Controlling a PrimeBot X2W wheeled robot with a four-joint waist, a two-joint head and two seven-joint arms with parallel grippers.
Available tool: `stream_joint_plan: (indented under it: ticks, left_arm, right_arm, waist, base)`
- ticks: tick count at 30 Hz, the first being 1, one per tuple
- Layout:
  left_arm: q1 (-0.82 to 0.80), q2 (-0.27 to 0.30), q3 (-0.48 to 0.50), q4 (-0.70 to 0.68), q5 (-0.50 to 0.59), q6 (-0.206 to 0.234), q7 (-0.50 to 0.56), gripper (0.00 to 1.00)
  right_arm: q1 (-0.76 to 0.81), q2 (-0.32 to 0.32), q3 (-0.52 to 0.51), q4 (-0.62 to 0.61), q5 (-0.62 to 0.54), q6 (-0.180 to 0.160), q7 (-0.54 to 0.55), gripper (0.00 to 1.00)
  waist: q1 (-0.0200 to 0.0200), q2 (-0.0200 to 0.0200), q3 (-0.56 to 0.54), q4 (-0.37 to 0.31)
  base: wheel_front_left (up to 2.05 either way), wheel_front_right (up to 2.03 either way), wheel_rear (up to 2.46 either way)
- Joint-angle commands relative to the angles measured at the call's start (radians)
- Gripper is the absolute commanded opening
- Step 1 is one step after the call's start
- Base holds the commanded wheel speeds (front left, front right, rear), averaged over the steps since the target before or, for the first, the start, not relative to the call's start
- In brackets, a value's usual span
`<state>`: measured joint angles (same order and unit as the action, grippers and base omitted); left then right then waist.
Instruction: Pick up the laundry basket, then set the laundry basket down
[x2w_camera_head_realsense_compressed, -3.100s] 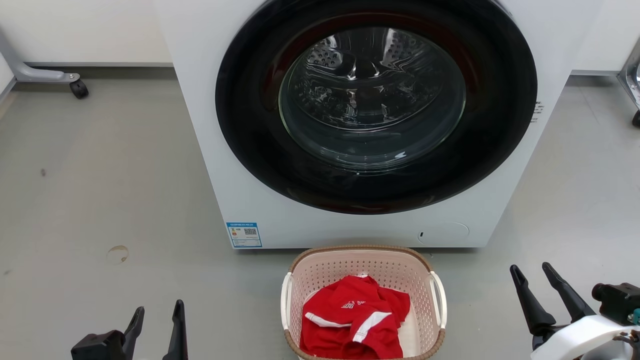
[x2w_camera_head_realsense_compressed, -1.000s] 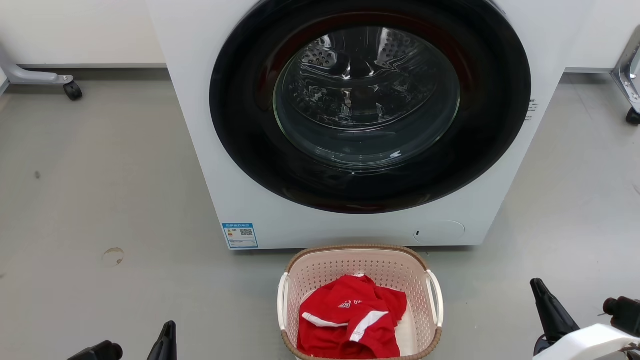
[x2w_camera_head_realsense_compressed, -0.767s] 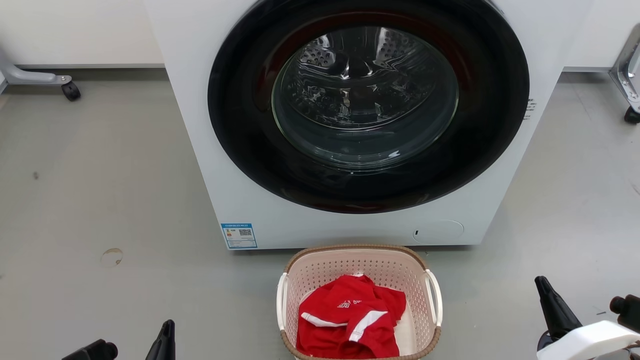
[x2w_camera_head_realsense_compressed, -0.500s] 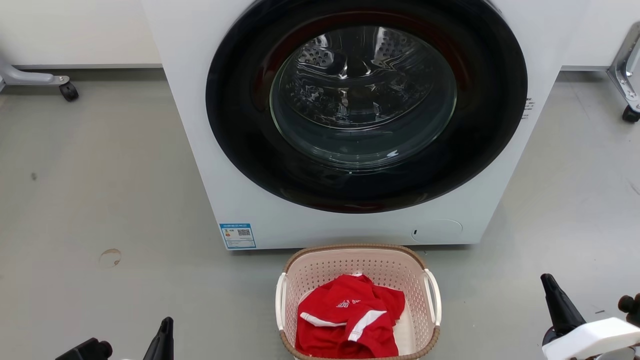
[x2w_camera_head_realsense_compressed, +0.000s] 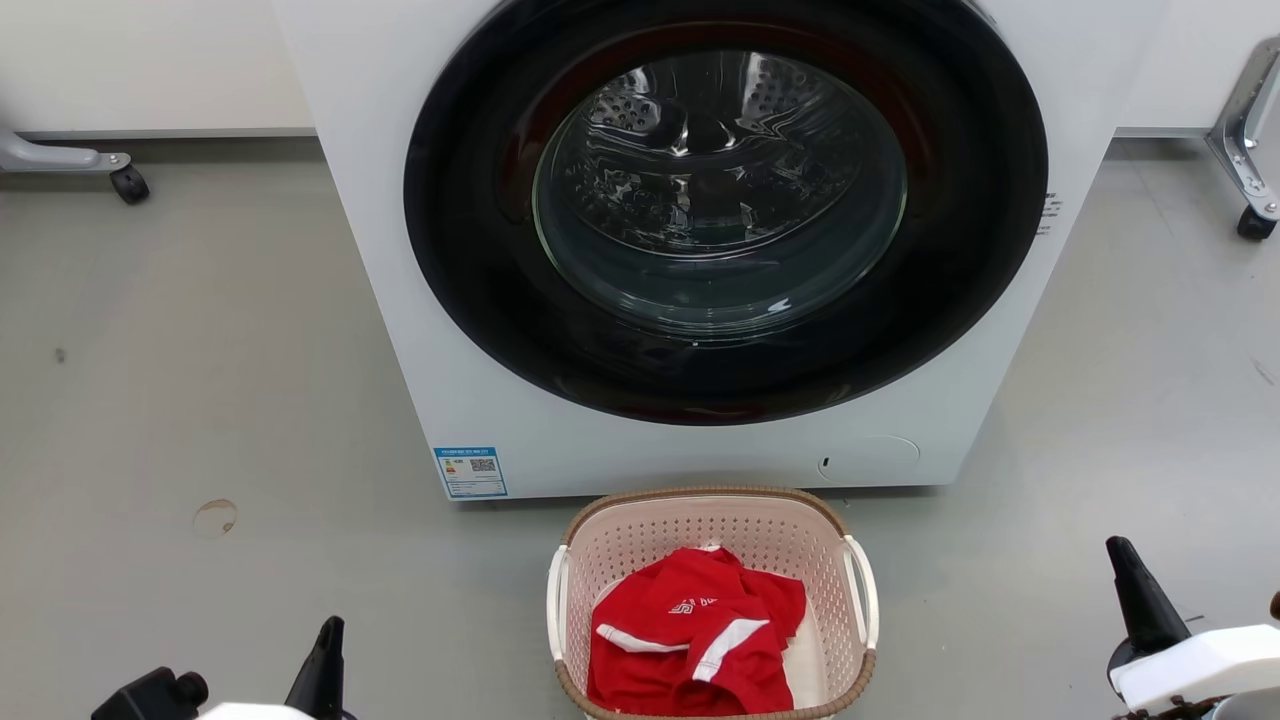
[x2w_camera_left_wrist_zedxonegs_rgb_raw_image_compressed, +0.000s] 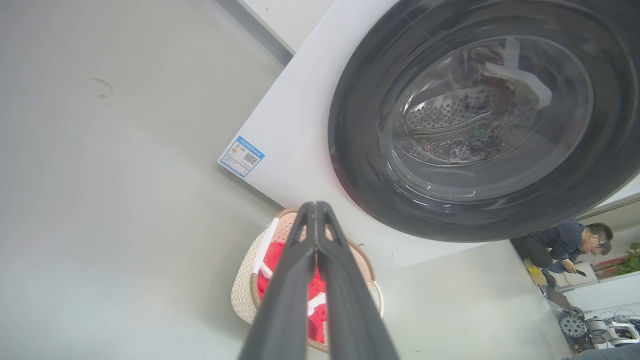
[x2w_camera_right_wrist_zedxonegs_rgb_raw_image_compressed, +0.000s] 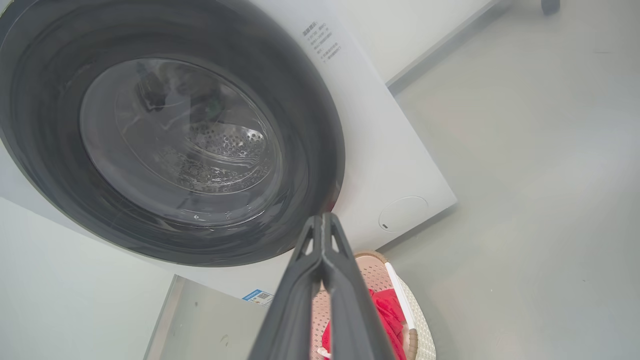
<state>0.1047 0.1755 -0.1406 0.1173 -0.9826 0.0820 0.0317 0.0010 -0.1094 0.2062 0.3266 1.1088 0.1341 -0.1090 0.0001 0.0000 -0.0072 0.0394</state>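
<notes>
The left gripper (x2w_camera_left_wrist_zedxonegs_rgb_raw_image_compressed: 316, 207) and right gripper (x2w_camera_right_wrist_zedxonegs_rgb_raw_image_compressed: 324, 217) are pinching shut on nothing and dropping lower; the basket (x2w_camera_head_realsense_compressed: 700, 492) between them is sitting ungrasped.

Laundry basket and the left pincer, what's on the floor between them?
Just bare grey floor between the laundry basket and left pincer, in the head view.

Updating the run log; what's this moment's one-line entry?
stage: pre-grasp | laundry basket: on floor, red shirt inside | left tool: shut, off basket | right tool: shut, off basket
</notes>
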Motion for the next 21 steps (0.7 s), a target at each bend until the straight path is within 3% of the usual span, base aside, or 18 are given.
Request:
stream_joint_plan:
  ticks: [1, 21]
  left_arm:
    - [-0.06, 0.004, 0.03, -0.018, -0.027, -0.015, 0.001, 0.0]
    - [-0.101, -0.028, 0.088, 0.022, -0.193, -0.069, 0.02, 0.0]
  right_arm:
    - [-0.06, -0.019, -0.013, -0.03, 0.021, -0.002, 0.011, 0.0]
    - [-0.073, -0.001, -0.092, -0.044, 0.154, -0.002, 0.065, 0.0]
  waist:
    - [0.0, 0.0, 0.0, -0.001]
    - [0.0, 0.0, 0.003, -0.011]
  base:
    - [0.0, 0.0, 0.0]
    - [0.0, 0.0, 0.0]
